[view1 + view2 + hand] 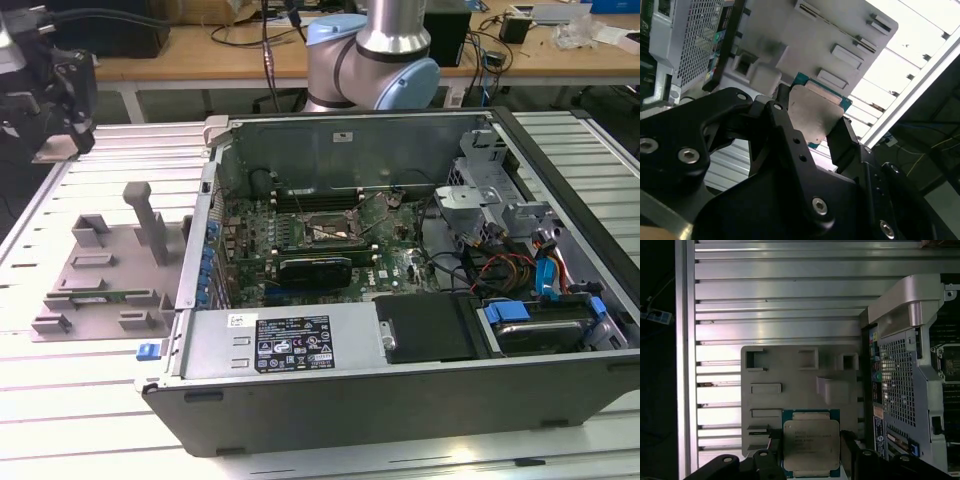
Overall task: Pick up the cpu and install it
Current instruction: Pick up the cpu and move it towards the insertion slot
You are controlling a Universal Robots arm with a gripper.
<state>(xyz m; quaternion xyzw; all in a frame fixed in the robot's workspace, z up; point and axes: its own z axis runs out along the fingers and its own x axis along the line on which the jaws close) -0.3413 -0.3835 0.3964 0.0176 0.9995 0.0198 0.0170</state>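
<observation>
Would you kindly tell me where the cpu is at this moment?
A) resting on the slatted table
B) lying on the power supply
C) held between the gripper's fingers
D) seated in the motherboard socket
C: in both wrist views the cpu sits clamped at two opposite edges between the fingers of the gripper, with the grey fixture beyond it.

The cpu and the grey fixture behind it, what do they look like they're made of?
The cpu: a dull silver metal top with a soft sheen, on what looks like a teal circuit-board rim. The fixture: likely matte grey plastic, flat and glare-free, unlike the shiny ribbed metal table beneath.
</observation>
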